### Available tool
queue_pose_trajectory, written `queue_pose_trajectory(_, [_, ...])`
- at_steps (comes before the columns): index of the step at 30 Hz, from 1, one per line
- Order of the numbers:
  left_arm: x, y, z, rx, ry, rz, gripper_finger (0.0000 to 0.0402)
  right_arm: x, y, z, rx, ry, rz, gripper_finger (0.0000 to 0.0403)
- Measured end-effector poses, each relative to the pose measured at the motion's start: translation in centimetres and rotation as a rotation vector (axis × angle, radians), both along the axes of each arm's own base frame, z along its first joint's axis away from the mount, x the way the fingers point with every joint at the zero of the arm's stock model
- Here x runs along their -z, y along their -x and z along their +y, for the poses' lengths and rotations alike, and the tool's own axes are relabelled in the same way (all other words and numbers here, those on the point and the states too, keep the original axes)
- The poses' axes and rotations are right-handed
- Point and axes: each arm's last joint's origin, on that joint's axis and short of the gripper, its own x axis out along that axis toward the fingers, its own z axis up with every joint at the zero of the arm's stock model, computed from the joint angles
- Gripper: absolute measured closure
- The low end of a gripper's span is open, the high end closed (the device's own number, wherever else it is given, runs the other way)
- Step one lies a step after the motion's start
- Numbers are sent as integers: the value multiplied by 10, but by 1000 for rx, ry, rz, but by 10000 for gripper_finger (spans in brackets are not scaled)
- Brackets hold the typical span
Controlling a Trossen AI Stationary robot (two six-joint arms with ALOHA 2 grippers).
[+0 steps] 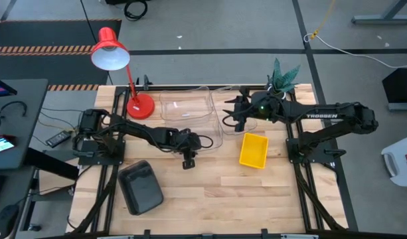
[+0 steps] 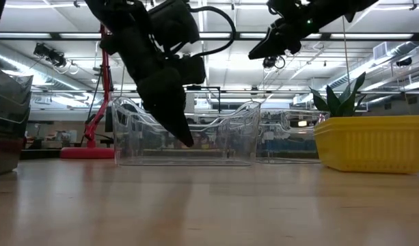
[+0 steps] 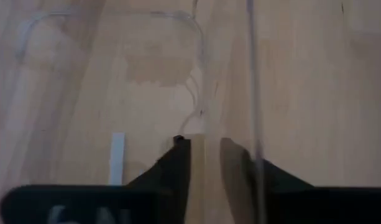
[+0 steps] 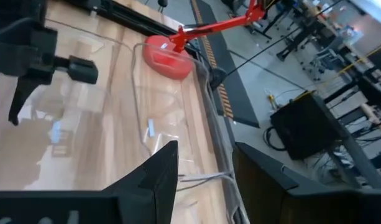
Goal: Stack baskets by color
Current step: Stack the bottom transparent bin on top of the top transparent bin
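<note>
From above, I see my left gripper [image 1: 188,158] right at the near edge of the clear basket [image 1: 186,109], closer than my right gripper [image 1: 235,117]. Down low, it points into that wall. Its wrist view shows the wall across the right one of the half-closed fingers [image 3: 174,163]. My right gripper is open, empty.

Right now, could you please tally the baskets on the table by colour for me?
Yellow basket: 1
Dark grey basket: 1
Clear baskets: 2
Total: 4 in view; any nested inside others cannot be told apart.
</note>
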Motion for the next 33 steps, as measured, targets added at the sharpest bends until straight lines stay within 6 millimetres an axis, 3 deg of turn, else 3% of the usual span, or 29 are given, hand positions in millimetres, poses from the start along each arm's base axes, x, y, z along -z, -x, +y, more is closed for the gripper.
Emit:
queue_pose_trajectory(5, [-5, 2, 0, 26, 16, -2, 389, 1, 1, -1, -15, -17, 8, 245])
queue_pose_trajectory(10, [-22, 1, -2, 40, 68, 33, 392, 3, 1, -1, -15, -21, 24, 245])
queue_pose_trajectory(15, [-58, -8, -7, 71, 79, 103, 396, 5, 2, -1, -15, -24, 42, 245])
queue_pose_trajectory(26, [-125, -12, 2, 17, -127, 149, 397, 0, 12, 1, 0, -35, 57, 245])
queue_pose_trajectory(33, [-134, -10, 27, -43, -327, 192, 397, -8, 25, 6, 8, -81, 29, 245])
